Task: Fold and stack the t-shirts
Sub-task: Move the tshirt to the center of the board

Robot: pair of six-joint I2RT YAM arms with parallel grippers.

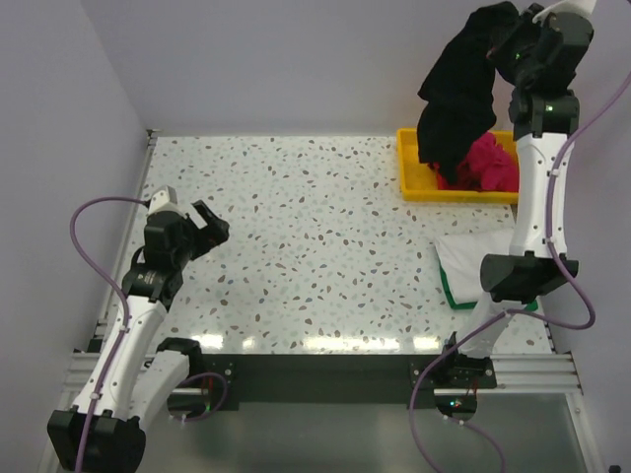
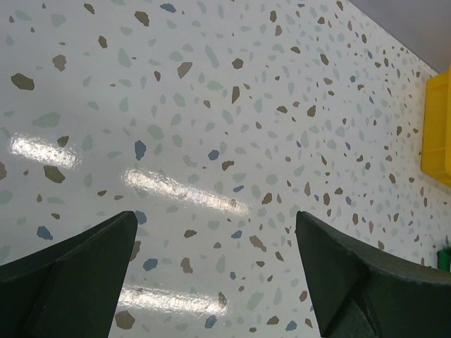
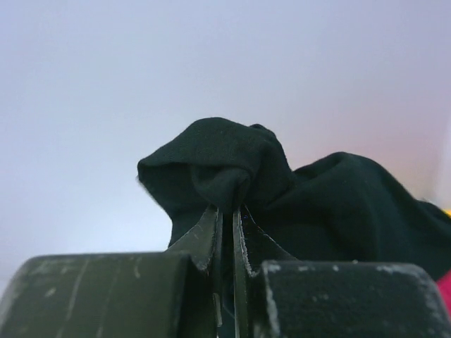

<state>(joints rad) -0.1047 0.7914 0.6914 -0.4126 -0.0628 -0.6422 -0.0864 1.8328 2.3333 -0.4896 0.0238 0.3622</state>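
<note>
The right tool (image 3: pixel 227 208) is pressed together on a fold of the black t-shirt (image 1: pixel 455 99), which hangs high over the yellow tray (image 1: pixel 412 179). The left tool (image 2: pixel 215 220) is wide open, holding nothing, above the surface (image 2: pixel 211 105). The top and right wrist views show the magenta t-shirt (image 1: pixel 490 163) in the tray.

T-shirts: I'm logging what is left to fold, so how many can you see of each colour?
Black t-shirt: 1, hanging from the right gripper
Magenta t-shirt: 1, in the yellow tray
White t-shirt: 1, lying flat
Green t-shirt: 1, only an edge showing beside the white one
Total: 4
</note>
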